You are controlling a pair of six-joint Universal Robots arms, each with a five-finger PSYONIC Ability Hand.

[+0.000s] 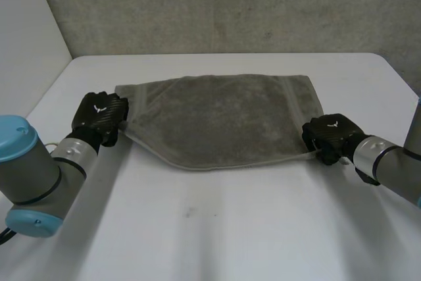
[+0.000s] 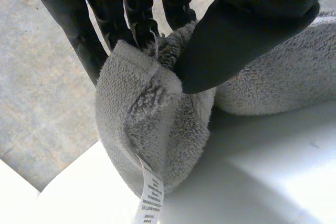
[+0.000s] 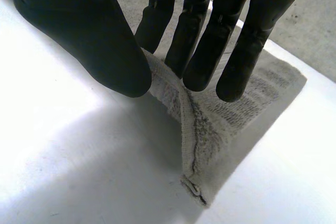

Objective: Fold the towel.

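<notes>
Left arm (image 1: 29, 176): nearest the camera; its grey joint and light-blue cap are seen over the near left part of the table (image 1: 230, 228).
Left hand (image 1: 100, 118): found at the end of that arm, placed at the left end of the towel (image 1: 217, 120).
Left hand's hold: clamped on the towel; in the left wrist view a bunched corner is pinched between the thumb and the fingers (image 2: 139, 9), and the cloth is gathered into a thick fold below them.
Label (image 2: 149, 198): a white sewn-in strip is seen hanging from the bunched corner, below the thumb.
Right hand (image 1: 331, 135): placed at the towel's near right corner.
Right hand's hold: clamped on the towel; in the right wrist view the edge is nipped between thumb and fingers, and the corner is held raised off the table beneath the fingertips.
Towel: grey, spread across the middle of the table between the two hands, its far edge laid flat, its near edge drawn in a shallow curve from hand to hand.
Wall (image 1: 230, 4): grey, seen beyond the table's far edge.
</notes>
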